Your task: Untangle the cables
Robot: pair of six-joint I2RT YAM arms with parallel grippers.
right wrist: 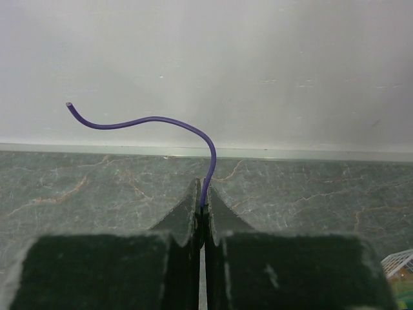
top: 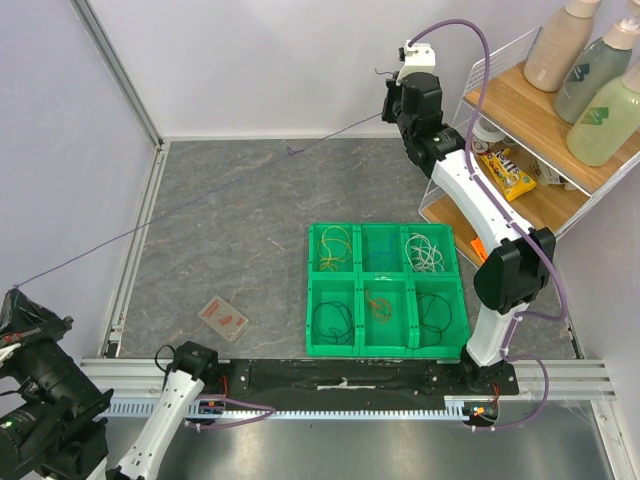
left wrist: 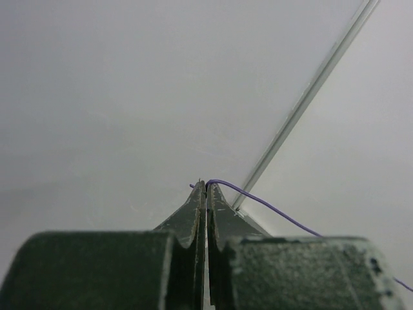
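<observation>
One thin purple cable (top: 200,197) is stretched taut above the table between both grippers, with a small knot (top: 293,150) along it. My left gripper (top: 15,292) at the near left is shut on one end (left wrist: 271,206). At the far right, my right gripper (top: 388,105) is shut on the other end, whose free tail (right wrist: 148,120) curls out past the fingertips. Other cables lie apart in a green tray (top: 360,352): yellow (top: 333,250), blue (top: 380,262), white (top: 428,252), orange (top: 378,305) and two dark loops (top: 332,318).
A small flat packet (top: 223,317) lies on the grey table left of the tray. A wire shelf (top: 520,110) at the right holds bottles (top: 575,45) and a snack pack (top: 510,172). White walls close in the left and back.
</observation>
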